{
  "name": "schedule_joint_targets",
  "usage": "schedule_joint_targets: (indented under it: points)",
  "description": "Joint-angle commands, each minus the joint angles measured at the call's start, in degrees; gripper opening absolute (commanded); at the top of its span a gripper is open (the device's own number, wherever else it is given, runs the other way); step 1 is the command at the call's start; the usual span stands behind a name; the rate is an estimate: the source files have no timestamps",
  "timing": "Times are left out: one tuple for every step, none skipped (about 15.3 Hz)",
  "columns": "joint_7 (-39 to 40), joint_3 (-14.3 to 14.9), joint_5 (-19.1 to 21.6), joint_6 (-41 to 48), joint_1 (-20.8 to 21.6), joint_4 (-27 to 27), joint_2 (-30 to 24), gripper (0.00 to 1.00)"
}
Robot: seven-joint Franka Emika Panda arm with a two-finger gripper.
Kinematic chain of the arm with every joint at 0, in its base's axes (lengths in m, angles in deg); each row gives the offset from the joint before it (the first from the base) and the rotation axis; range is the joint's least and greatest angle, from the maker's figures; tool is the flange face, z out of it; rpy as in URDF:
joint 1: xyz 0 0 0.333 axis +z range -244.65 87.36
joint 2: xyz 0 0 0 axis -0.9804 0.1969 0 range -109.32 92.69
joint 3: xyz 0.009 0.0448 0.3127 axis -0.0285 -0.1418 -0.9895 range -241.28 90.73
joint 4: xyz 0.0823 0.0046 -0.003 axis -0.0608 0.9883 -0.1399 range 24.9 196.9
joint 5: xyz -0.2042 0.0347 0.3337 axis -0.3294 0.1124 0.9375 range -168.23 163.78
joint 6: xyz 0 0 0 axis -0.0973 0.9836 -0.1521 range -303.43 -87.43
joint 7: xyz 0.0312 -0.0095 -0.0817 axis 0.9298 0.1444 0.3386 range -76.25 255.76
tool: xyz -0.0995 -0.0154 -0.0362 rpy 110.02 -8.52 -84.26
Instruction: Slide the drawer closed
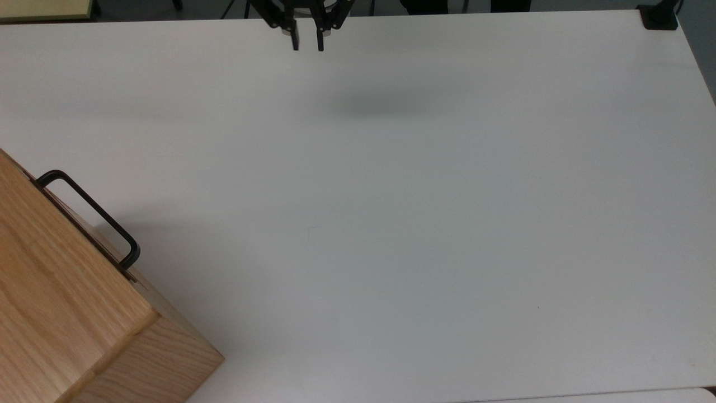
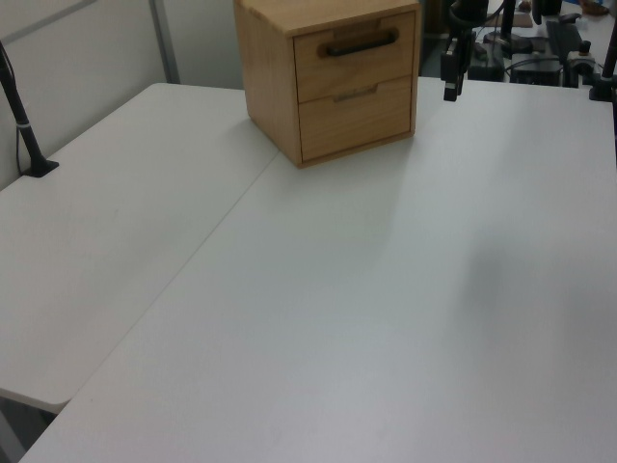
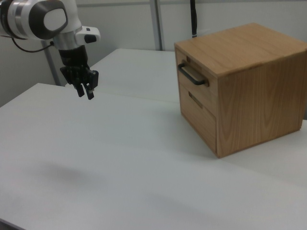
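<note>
The white bench (image 1: 425, 224) takes up most of the room in front of me, its surface bare apart from a soft shadow under the arm and a seam where two tabletops meet in the left view. On it sits the wooden cabinet (image 3: 249, 81), a squat oak-coloured box with two fronts stacked one above the other; in the top view it fills the lower left corner, in the left view it stands at the far edge near the middle, and in the right view it sits at the right view's right. The drawer (image 2: 359, 50) is the upper front of that cabinet, and its panel lies flush with the cabinet face and with the lower front below it, so it looks pushed fully in. Its black bar handle (image 1: 89, 215) stands out from the panel, running across the width of the front. The arm's white wrist section (image 3: 48, 19) hangs above the bench at the right view's upper left, well apart from the cabinet. Beneath it the tool (image 1: 307, 43) points downward over the bench's far edge in the top view, its two fingers spread with a clear gap between them, grasping nothing and touching neither bench nor drawer
</note>
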Motion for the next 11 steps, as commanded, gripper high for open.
schedule_joint_targets:
  points:
    - [1.4,0.4,1.1,0.1,-0.4,1.3,-1.4,1.00]
    - [1.4,0.4,0.9,0.0,-0.3,1.3,-1.4,1.00]
    - [1.2,0.4,0.8,0.0,-0.3,1.3,-1.3,1.00]
    - [0.8,0.4,0.8,0.0,-0.4,1.3,-1.1,1.00]
    - [0.8,0.4,0.6,0.0,-0.4,1.3,-1.1,1.00]
    - [0.8,0.4,0.4,0.0,-0.4,1.2,-1.1,1.00]
    - [0.8,0.4,0.0,0.2,-0.4,0.8,-1.0,1.00]
    - [0.8,0.4,-0.1,0.4,-0.4,0.4,-1.0,1.00]
    - [0.8,0.4,-0.1,0.7,-0.4,0.4,-1.0,1.00]
    - [0.7,0.4,-0.1,0.7,-0.4,0.4,-1.0,1.00]
    - [0.7,0.4,-0.1,0.8,-0.4,0.3,-1.0,1.00]
